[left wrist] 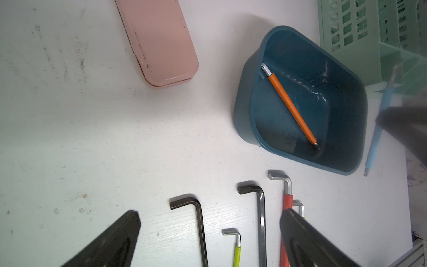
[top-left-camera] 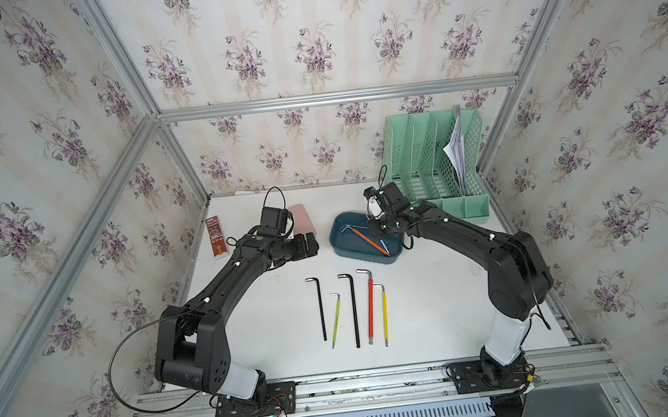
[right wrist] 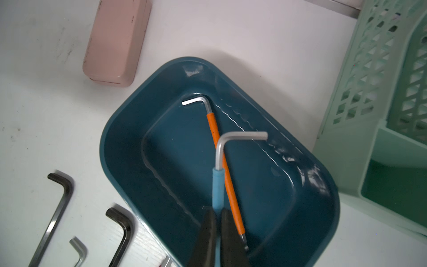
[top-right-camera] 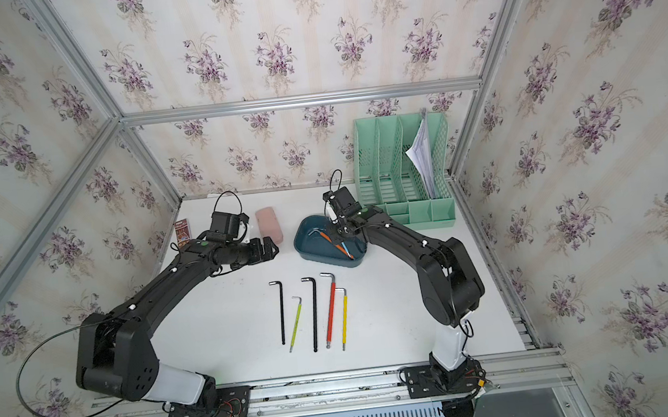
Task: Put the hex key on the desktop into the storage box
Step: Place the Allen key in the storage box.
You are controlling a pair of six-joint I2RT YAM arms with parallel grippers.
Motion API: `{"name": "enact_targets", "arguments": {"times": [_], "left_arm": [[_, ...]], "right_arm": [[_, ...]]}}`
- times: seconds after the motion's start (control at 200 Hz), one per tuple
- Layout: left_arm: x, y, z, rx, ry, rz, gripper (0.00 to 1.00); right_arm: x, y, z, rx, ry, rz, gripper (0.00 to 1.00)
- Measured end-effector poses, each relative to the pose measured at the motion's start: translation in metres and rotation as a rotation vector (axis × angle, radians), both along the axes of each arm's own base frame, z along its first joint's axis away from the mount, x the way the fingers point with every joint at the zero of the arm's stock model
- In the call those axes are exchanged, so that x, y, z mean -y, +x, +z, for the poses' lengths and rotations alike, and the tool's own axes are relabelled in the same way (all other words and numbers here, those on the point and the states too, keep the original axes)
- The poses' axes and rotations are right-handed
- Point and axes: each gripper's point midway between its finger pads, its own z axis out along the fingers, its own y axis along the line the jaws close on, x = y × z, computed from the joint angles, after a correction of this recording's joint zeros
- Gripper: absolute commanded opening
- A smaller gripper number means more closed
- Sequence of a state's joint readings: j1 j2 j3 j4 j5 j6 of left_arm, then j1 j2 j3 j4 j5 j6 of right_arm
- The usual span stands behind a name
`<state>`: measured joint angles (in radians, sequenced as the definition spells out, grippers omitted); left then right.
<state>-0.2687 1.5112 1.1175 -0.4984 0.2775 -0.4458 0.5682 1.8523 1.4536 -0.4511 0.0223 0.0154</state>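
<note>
Right hand (right wrist: 217, 211) clamped on blue hex key (right wrist: 218, 185) | grip unclear in top views | left hand (left wrist: 209, 213) apart

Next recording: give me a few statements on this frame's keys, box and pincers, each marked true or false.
1. The right pincer grips a blue key above the box. True.
2. The orange key lies on the desktop. False: it lies inside the box.
3. Five hex keys lie on the desktop. True.
4. The left pincer holds a red key. False: it is open and empty, above the desktop.
</note>
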Motion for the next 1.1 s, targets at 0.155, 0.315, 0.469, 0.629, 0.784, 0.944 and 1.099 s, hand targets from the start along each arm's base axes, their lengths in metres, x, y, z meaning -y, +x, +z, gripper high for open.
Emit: {"name": "enact_targets", "arguments": {"times": [0.155, 0.315, 0.469, 0.629, 0.784, 0.944, 1.099], "left_arm": [[0.0, -0.001, 0.0, -0.001, -0.002, 0.002, 0.99], [-0.001, -0.003, 0.002, 0.003, -0.005, 0.005, 0.99], [-0.001, -0.004, 0.001, -0.001, -0.007, 0.007, 0.99], [0.001, -0.009, 0.0, -0.009, -0.027, 0.01, 0.99], [0.005, -0.011, -0.001, -0.018, -0.059, 0.005, 0.99], [0.011, -0.016, 0.008, -0.016, -0.108, -0.002, 0.99], [0.01, -0.029, 0.029, 0.003, -0.131, 0.008, 0.99]], "right_arm": [[-0.007, 0.008, -0.016, -0.005, -0.039, 0.057, 0.0], [-0.009, 0.009, -0.027, -0.012, -0.059, 0.097, 0.0], [-0.012, 0.009, -0.035, -0.023, -0.063, 0.125, 0.0], [-0.012, 0.01, -0.048, -0.036, -0.076, 0.123, 0.0], [-0.008, 0.004, -0.061, -0.064, -0.091, 0.117, 0.16], [-0.001, 0.0, -0.064, -0.061, -0.101, 0.097, 0.43], [0.003, -0.003, -0.044, -0.021, -0.077, 0.072, 0.48]]}}
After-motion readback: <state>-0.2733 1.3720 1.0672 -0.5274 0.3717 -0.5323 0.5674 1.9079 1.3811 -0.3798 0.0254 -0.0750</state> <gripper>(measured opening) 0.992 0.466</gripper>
